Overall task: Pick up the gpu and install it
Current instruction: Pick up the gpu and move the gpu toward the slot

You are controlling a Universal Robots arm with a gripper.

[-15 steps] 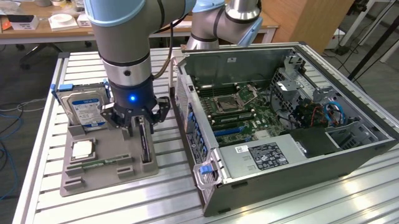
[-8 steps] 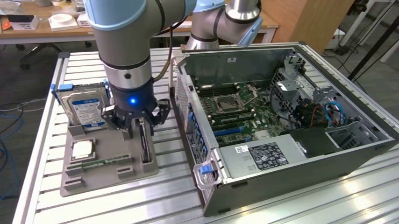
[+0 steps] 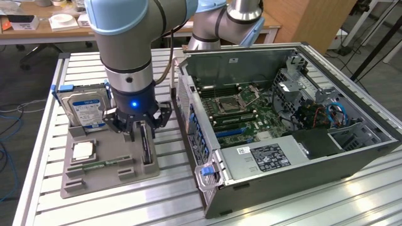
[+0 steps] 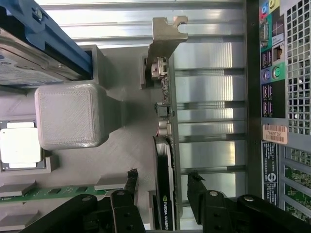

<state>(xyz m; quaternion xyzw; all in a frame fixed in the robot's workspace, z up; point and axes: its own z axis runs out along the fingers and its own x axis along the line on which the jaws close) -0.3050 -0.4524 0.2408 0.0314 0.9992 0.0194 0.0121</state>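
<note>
The gpu point(image 4: 164, 204) stands on its long edge in a narrow slot of the grey parts tray point(image 4: 127, 145). It is a thin dark card with a green logo on its top edge and a bent silvery bracket point(image 4: 164, 36) at the far end, with small connectors behind it. My gripper point(image 4: 163, 173) hangs directly over it with its black jaws spread wide, one on either side of the card, and I see a gap on both sides, so nothing is held yet. In the exterior view the gpu point(image 3: 146, 148) sits on the side of the tray point(image 3: 107, 183) nearest the open computer case point(image 3: 351, 89), with the gripper point(image 3: 142, 133) low over it. My worry is the grip. The card is thin and hard-edged, and if the jaws close off-centre they could tip it in the slot, or pinch a component instead of the flat board. A tilted card would likely bind against the matte, layered walls of the printed tray, and the bracket could catch too. Close beside it on the tray are the hard drive point(image 3: 84, 108) with its blue-white label, a square metal-topped processor point(image 3: 83, 150) and a slim green memory stick point(image 3: 100, 165). Everything rests on a ribbed aluminium table point(image 3: 125, 209).
</note>
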